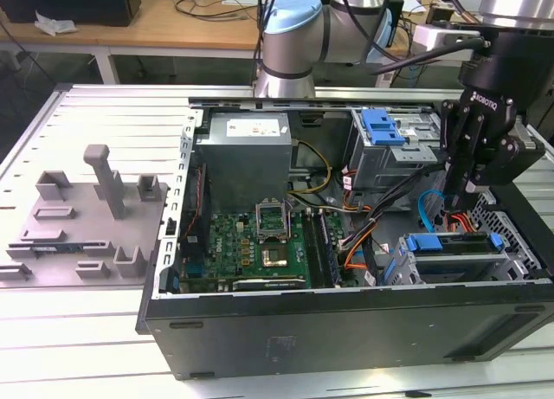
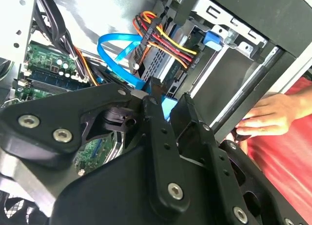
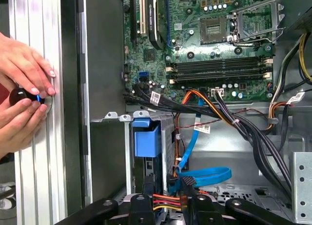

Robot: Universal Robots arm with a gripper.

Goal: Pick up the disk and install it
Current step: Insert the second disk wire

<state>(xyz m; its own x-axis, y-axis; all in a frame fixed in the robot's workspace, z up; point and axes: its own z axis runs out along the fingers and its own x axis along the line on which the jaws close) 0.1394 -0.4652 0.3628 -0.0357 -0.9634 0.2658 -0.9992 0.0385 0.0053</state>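
With the computer case (image 1: 346, 330) lying open on the worktop (image 1: 104, 113), I see the disk (image 1: 452, 243) seated in its bay at the exterior view's right. Above it, the pincer (image 1: 457, 191) holds nothing, fingers about half open.

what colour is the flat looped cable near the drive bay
Bright blue cable; the first wrist view shows it best.

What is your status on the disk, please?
Gripper hovering over drive cage. Disk sitting in cage. Cables bunched right by gripper.
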